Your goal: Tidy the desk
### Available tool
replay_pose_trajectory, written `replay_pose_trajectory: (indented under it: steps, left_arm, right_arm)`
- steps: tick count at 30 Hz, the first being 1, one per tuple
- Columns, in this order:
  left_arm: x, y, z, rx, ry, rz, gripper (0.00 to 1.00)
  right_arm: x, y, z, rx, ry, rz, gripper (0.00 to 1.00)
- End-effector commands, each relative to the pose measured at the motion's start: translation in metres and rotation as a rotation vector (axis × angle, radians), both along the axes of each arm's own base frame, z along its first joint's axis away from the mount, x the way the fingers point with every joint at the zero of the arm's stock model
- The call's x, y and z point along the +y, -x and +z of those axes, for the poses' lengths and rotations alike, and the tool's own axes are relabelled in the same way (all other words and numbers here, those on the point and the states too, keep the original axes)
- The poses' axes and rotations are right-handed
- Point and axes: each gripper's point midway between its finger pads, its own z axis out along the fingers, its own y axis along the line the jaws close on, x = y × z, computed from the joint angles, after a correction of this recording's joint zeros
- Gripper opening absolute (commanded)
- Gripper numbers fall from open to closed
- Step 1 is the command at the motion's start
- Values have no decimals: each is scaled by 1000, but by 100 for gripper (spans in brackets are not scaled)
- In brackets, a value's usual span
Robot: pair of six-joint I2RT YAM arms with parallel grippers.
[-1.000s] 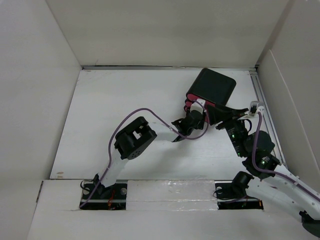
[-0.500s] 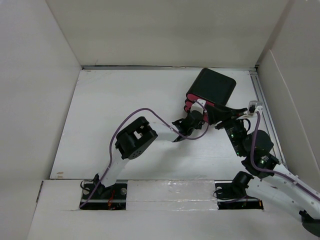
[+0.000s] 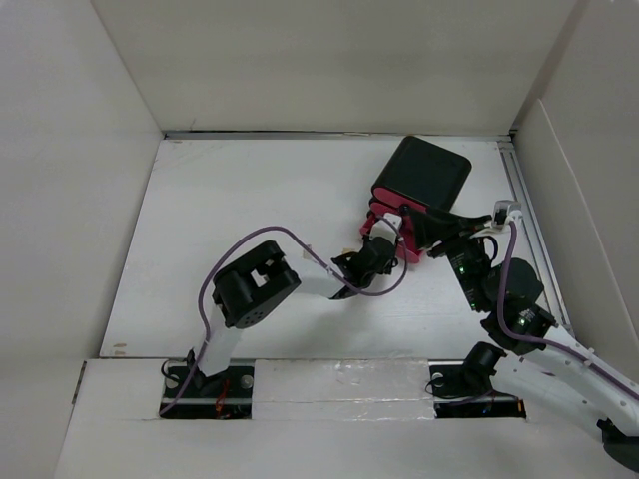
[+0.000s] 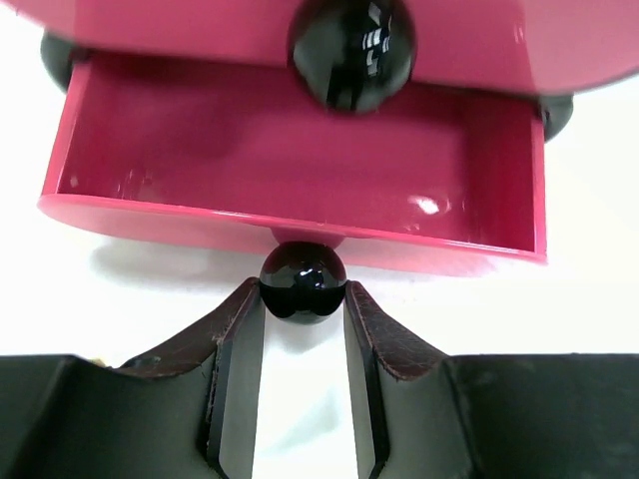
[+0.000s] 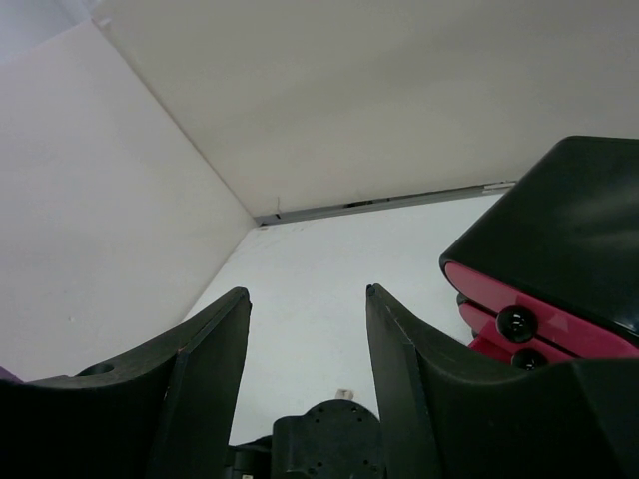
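Left wrist view: the left gripper (image 4: 303, 302) is being kept closed on the round black knob (image 4: 303, 282) of a pink drawer (image 4: 300, 170), the knob being pinched between the two brown-padded fingers (image 4: 236, 327). The drawer is being shown standing open, with a glossy, bare inside. Just above it, a second black knob (image 4: 351, 50) is being seen on the pink front of the drawer over it.

For writing, only a small pale mark (image 3: 120, 349) is being picked out near the near left corner of the desk (image 3: 250, 190), and it is too small to be read. Two green lights (image 3: 464, 269) are glowing on the right arm.

In the top external view the white desk is being enclosed by white walls (image 3: 329, 60) on its far, left and right edges. The black cabinet (image 3: 427, 170) is sitting near the far right corner of the desk, turned at an angle, with its pink drawers facing the near left.

The left arm is being stretched across the middle of the desk to the cabinet, and a purple cable (image 3: 270, 232) is looping over it. Wrist and cable together are hiding much of the drawer front from above.

The right gripper (image 5: 306, 292) is being held just beside the cabinet's near right side. Its dark fingers (image 5: 215, 349) are being kept apart, with desk, wall, a small pale object and a black robot part seen between them and nothing gripped. In its own view the cabinet is lying to the right of the fingers.
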Motion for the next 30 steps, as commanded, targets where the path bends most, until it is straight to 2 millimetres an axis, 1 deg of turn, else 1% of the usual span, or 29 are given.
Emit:
replay_pose_trajectory:
  steps: [1,2,3,5,6,8,9,10,12,13,14,15,16,17,18,19,20,21,22,23,24,25,26,27,28,29,30]
  left_arm:
    - [8,7,35,-26,77,20,10]
    - [9,14,33,-22,72,12,9]
    - [12,15,33,-23,65,17,10]
    - [15,29,30,-17,46,-3,10]
    - [19,30,29,-13,37,3,9]
    - [20,43,22,4,16,-13,10]
    - [22,44,21,8,14,-10,11]
    - [22,50,16,17,6,-20,12]
    - [22,52,9,39,2,-22,20]
    - [22,53,7,45,1,-22,25]
    - [22,53,7,47,1,-20,41]
    - [22,52,7,48,-3,-16,46]
    - [23,52,10,45,1,-14,50]
    - [24,52,13,43,2,-9,59]
    - [25,50,15,36,2,1,63]
    - [28,50,23,26,8,8,67]
    - [31,49,27,21,8,16,73]
    - [33,48,34,9,18,30,76]
    - [38,49,48,-8,44,37,77]
    - [42,48,55,-19,54,48,79]
    - [49,46,64,-39,68,76,79]
    - [58,48,78,-53,99,93,79]
    - [65,48,87,-67,120,116,76]
    - [76,44,95,-91,131,167,75]
    - [90,47,106,-107,162,193,73]
    - [99,47,109,-113,175,229,70]
    - [116,39,114,-124,185,295,66]
  right_arm:
    - [-3,3,17,-46,-42,4,56]
    - [-3,3,17,-46,-42,3,56]
    - [-3,2,16,-45,-41,3,56]
    - [-2,3,17,-46,-40,7,56]
    - [-2,3,16,-45,-40,9,56]
    - [-1,3,17,-46,-42,14,56]
    - [-1,4,17,-47,-44,16,56]
    - [-1,4,17,-48,-40,16,56]
    - [-1,3,17,-48,-40,16,56]
    - [0,3,17,-47,-39,16,56]
    - [0,3,16,-45,-39,15,56]
    - [0,2,16,-44,-36,16,56]
    - [1,2,15,-42,-34,15,56]
    - [0,3,16,-45,-39,15,56]
    - [0,2,16,-44,-38,15,56]
    - [0,2,16,-44,-37,15,56]
    - [0,2,16,-42,-36,12,56]
    - [-1,2,16,-43,-38,9,56]
    - [-1,2,17,-44,-43,11,56]
    - [-1,2,16,-43,-41,9,56]
    - [-1,2,15,-42,-40,8,56]
    - [-2,2,16,-42,-42,7,56]
    - [-2,3,16,-44,-42,9,55]
    - [-2,3,16,-45,-44,10,54]
    - [-2,3,17,-45,-44,10,38]
    - [-3,3,17,-46,-46,8,25]
    - [-3,3,17,-45,-50,6,12]
